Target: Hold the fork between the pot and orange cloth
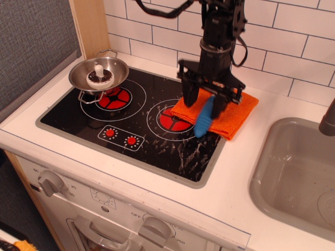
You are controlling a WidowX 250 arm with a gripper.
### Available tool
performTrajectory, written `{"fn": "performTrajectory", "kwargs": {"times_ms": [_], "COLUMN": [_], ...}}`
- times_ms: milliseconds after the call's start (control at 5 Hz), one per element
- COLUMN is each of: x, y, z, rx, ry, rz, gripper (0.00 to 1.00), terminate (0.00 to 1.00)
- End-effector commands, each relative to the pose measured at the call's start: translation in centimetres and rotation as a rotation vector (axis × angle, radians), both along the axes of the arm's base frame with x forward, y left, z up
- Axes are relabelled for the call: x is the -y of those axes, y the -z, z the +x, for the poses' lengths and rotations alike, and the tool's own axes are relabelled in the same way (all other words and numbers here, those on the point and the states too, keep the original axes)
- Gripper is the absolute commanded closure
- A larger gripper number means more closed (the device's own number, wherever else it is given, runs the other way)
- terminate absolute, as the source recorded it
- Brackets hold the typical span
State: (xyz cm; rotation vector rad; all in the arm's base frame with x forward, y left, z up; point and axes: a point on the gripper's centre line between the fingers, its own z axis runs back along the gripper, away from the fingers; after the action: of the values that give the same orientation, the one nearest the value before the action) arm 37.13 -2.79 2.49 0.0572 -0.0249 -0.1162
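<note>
The fork's blue ribbed handle point(203, 121) lies on the front left edge of the orange cloth point(236, 111), its lower end over the black stovetop point(157, 141); its metal head is hidden under the gripper. My gripper point(204, 103) hangs low over the cloth with its two fingers spread apart, one on each side of the handle's upper end, and does not clamp it. The steel pot point(99, 73) stands on the back left burner with a small white and dark toy inside, well to the left of the gripper.
A grey sink point(293, 172) lies to the right with a dark faucet point(328, 120) at the frame edge. White tiled wall stands behind. A wooden post point(91, 26) rises behind the pot. Stove knobs point(49, 182) sit on the front panel.
</note>
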Motion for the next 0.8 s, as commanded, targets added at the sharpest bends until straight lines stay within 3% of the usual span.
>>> {"fn": "performTrajectory", "kwargs": {"times_ms": [0, 600], "x": [0.21, 0.16], "y": [-1.7, -1.23], "z": [0.55, 0.56], "rx": [0.054, 0.039], "ry": [0.007, -0.003], "rz": [-0.002, -0.003], "gripper": [0.0, 0.0], "terminate": [0.0, 0.0]}}
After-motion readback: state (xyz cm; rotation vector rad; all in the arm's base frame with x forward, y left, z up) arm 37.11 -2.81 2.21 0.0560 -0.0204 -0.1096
